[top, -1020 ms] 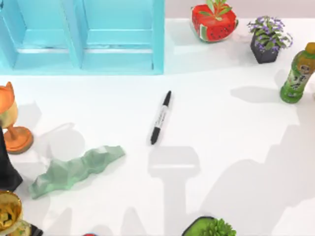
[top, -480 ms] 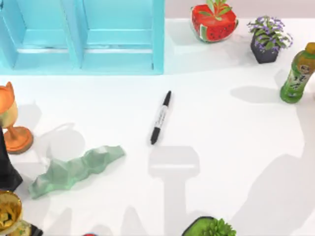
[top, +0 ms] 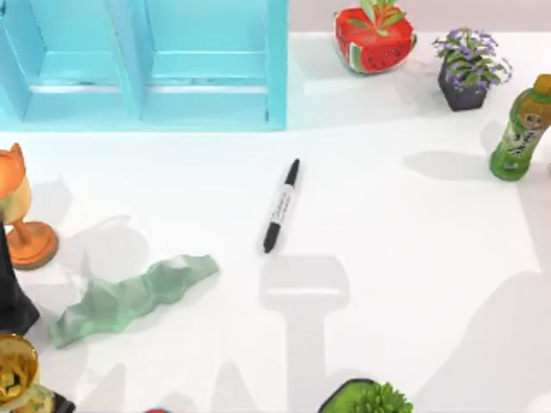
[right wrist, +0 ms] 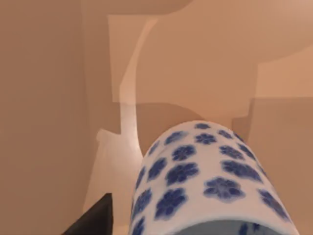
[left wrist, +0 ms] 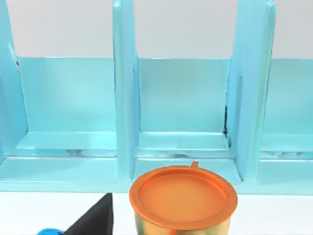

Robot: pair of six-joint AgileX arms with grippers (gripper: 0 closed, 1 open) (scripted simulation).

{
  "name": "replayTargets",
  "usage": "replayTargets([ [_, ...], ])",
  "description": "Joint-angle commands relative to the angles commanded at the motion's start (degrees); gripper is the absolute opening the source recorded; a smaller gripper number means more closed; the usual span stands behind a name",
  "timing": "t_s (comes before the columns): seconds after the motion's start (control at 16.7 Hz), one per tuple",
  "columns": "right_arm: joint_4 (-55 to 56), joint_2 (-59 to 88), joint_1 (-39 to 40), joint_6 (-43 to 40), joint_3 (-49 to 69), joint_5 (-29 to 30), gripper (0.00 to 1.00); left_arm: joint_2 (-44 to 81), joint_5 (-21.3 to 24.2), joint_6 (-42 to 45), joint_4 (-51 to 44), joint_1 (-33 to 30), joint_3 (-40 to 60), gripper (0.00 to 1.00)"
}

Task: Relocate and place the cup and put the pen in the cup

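Right, blue shelf unit (top: 142,64) spans the table's (top: 413,258) far left edge. Green crumpled lump (top: 129,297) lies near-left, orange goblet (top: 21,215) at the left edge. The pen (top: 281,206) lies flat mid-table, open white surface all round it. The cup (right wrist: 205,181) sits right up against the right wrist camera, one dark finger (right wrist: 93,218) beside it; grip can't be told. Left wrist camera faces the shelf over the goblet; its jaws' state can't be told either.
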Motion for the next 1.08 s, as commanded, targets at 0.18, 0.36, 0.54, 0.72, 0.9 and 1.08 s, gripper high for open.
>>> replayTargets([
  [0.18, 0.0, 0.0, 0.0, 0.0, 0.0, 0.0, 0.77, 0.0, 0.0, 0.0, 0.0, 0.0, 0.0, 1.00],
  [0.36, 0.0, 0.0, 0.0, 0.0, 0.0, 0.0, 0.55, 0.0, 0.0, 0.0, 0.0, 0.0, 0.0, 1.00],
  [0.54, 0.0, 0.0, 0.0, 0.0, 0.0, 0.0, 0.32, 0.0, 0.0, 0.0, 0.0, 0.0, 0.0, 1.00],
  [0.72, 0.0, 0.0, 0.0, 0.0, 0.0, 0.0, 0.10, 0.0, 0.0, 0.0, 0.0, 0.0, 0.0, 1.00],
  [0.9, 0.0, 0.0, 0.0, 0.0, 0.0, 0.0, 0.00, 0.0, 0.0, 0.0, 0.0, 0.0, 0.0, 1.00],
  [1.08, 0.0, 0.0, 0.0, 0.0, 0.0, 0.0, 0.00, 0.0, 0.0, 0.0, 0.0, 0.0, 0.0, 1.00],
])
